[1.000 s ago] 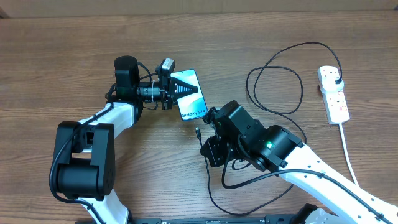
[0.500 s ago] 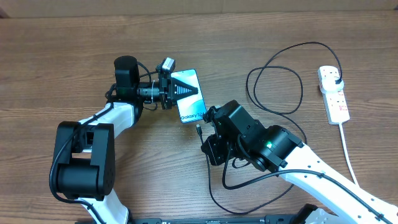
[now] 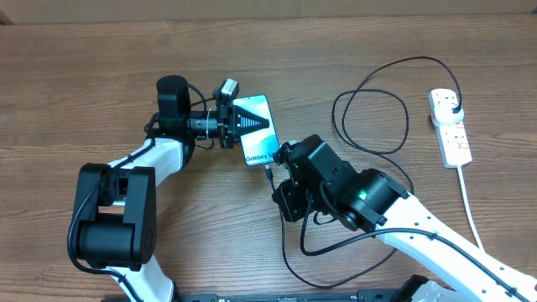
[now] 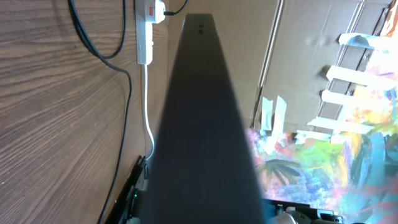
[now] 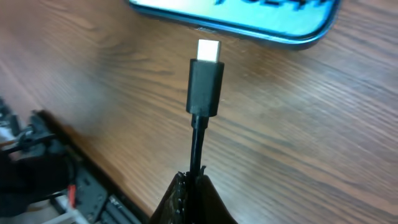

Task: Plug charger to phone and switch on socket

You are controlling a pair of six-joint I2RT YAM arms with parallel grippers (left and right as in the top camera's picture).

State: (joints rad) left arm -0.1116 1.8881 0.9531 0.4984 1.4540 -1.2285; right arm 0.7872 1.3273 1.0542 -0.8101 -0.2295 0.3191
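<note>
Since a second ago the right gripper [image 5: 191, 184] has carried the charger [image 5: 205, 81], a long thin black looping cable ending in a small black moulded connector with a bright metal tip, closer to the phone [image 3: 262, 141], a slim rectangular smartphone with a lit blue-teal screen and black rim. The tip now stands just short of the phone's lower short edge, not touching it. The right jaws are pressed together on the cable just behind the connector. The left gripper [image 3: 256, 122] lies over the phone's upper half, jaws clamped on the phone with one black finger across the screen, near the middle of the brown wood-grain table [image 3: 101, 84]. The socket [image 3: 453, 138], a white oblong power strip with red switches and a white cord, lies well apart at the right edge, the charger's white adapter [image 3: 454, 104] already seated in its upper outlet.

The cable looks light and limp, so it will give no push of its own; only the moulded connector is stiff. Held on the cord behind it, the tip may tilt as it meets the port, so a hold on the housing itself would likely guide better. The phone is rigid, light and probably slick on wood, with a glass face that could scratch; it wants holding at its upper end, clear of the port
</note>
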